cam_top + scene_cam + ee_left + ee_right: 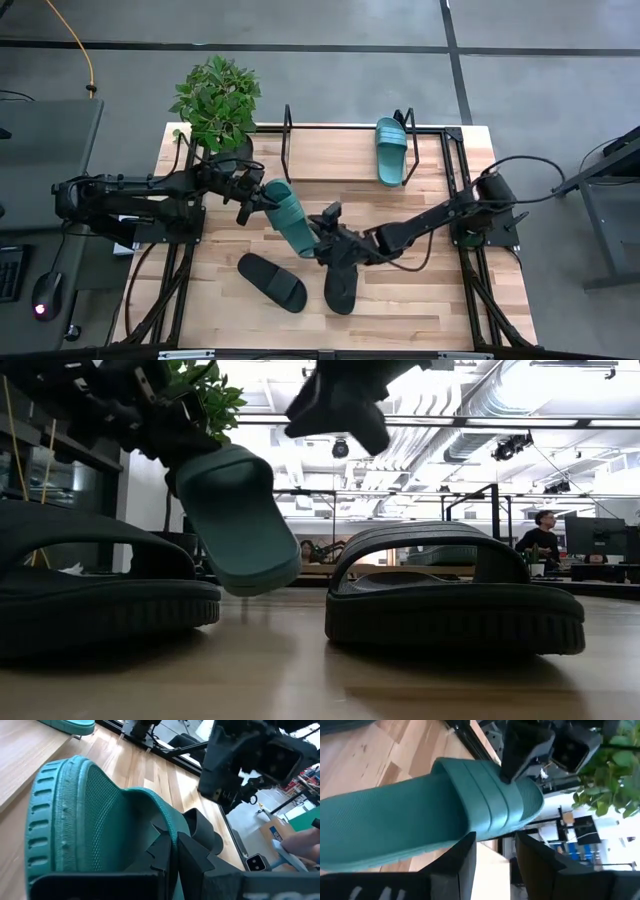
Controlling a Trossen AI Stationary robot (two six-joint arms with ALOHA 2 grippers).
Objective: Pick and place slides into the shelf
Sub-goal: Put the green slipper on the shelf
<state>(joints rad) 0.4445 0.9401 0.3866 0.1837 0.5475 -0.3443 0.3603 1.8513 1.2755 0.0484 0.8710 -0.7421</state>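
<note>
One teal slide (288, 218) is in the air over the table's middle, held by my left gripper (254, 196), which comes from the left and is shut on it. My right gripper (328, 232) is open beside the slide's free end (395, 820); whether a finger touches it, I cannot tell. A second teal slide (391, 150) lies flat on the shelf (335, 155) at the far side. Two black slides (272, 282) (340, 286) rest sole-down on the table near the front edge. My left gripper holds the teal slide by its ribbed strap (507, 785), near one side of the slide. One finger (162, 842) reaches under the strap and the other (202, 837) stays outside. The slide (235, 520) is lifted clear and tilted, its free end lowest.
A potted plant (215, 100) stands at the table's far left corner, close behind my left arm. The shelf's black loop frames (288, 130) (410, 128) rise at both its ends. Bare board shows on the shelf left of the teal slide.
</note>
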